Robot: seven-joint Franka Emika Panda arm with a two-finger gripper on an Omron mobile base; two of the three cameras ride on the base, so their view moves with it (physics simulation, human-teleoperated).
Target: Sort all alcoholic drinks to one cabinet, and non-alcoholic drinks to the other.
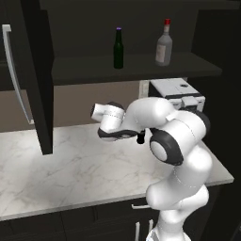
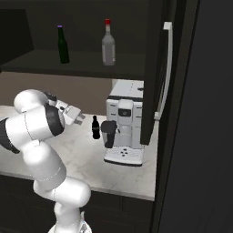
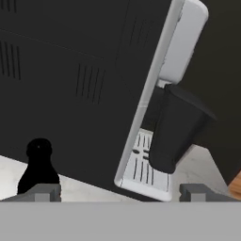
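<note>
My gripper (image 3: pixel 120 192) was fully open, holding nothing. Cola bottle (image 2: pixel 95 127) stood on the counter (image 1: pixel 70 174) beside the coffee machine (image 2: pixel 124 127), off-centre left in hand view. I judged I needed to centre on it, then close low on its body.

Worktop (image 1: pixel 70 174): white marble, carrying a white coffee machine (image 2: pixel 124 127) and, just left of it in the right base view, a small black cola-style bottle (image 2: pixel 95 127), upright.
Open cabinet shelf (image 1: pixel 94 70): dark, carrying a green beer bottle (image 1: pixel 118 48) and a red-capped liquor bottle (image 1: pixel 164 44), both upright, apart.
</note>
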